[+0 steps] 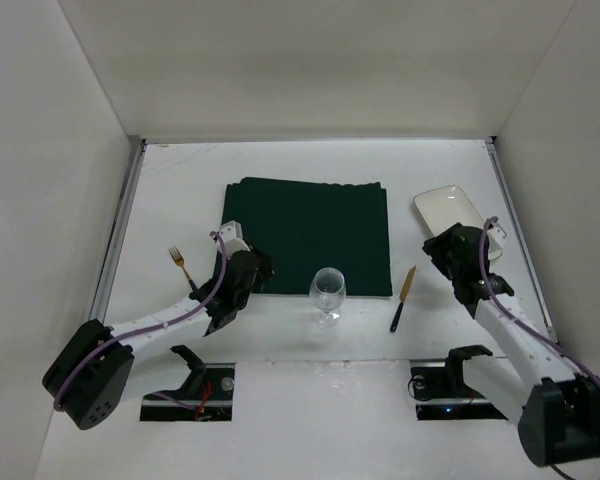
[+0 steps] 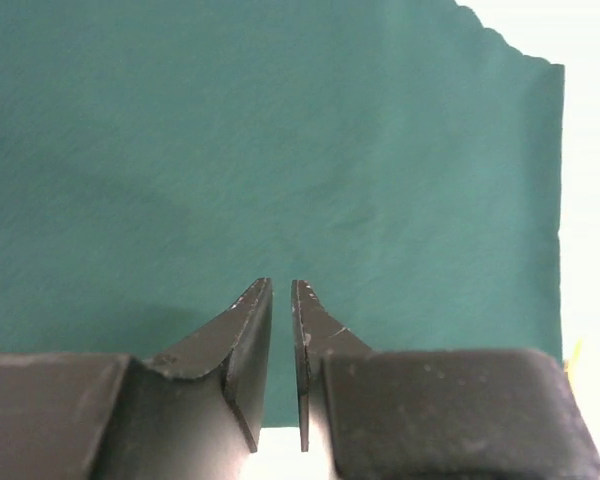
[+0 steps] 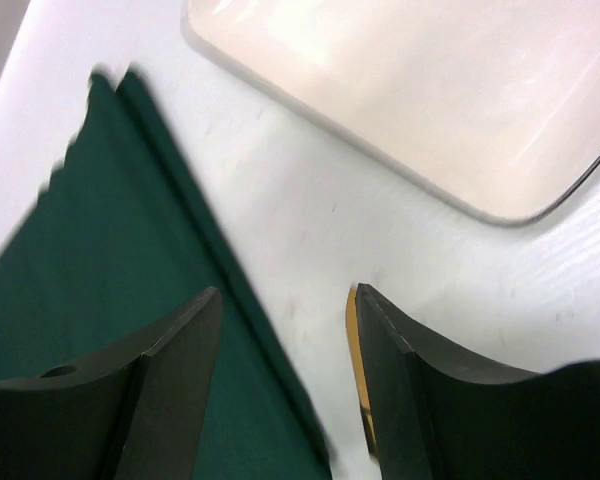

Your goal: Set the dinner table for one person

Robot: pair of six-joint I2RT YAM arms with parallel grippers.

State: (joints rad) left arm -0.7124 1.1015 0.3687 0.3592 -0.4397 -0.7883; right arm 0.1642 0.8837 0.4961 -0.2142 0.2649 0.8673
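At the near edge of the dinner table (image 1: 280, 160), a matte white top, the arm bases (image 1: 90, 375) sit on their brackets, one toward each near corner. Just beyond them a wine glass (image 1: 328, 295) stands upright on the bare white surface, close to the near edge of the dark green placemat (image 1: 310, 235). The left gripper (image 1: 242, 275) hangs over the placemat's near left corner; in its wrist view the left gripper (image 2: 282, 285) has its fingers drawn almost together with only a thin slit between them, nothing held, and green cloth (image 2: 280, 150) fills the frame. A gold fork (image 1: 180, 265) lies on the table left of the cloth. A knife (image 1: 403, 298) with a gold blade and dark handle lies just off the placemat's near right corner. Toward the right edge, the right gripper (image 1: 455, 250) hovers with fingers spread wide and empty (image 3: 285, 290), over white tabletop, the cloth's edge (image 3: 130, 300) and a sliver of the gold blade (image 3: 353, 340). Beyond it a pale rounded-rectangle plate (image 1: 445, 208) (image 3: 430, 90) rests flat near the right rail. Thin metal side rails (image 1: 120, 230) run along the left and right edges, and plain white walls (image 1: 310, 60) close in the left, far and right sides.
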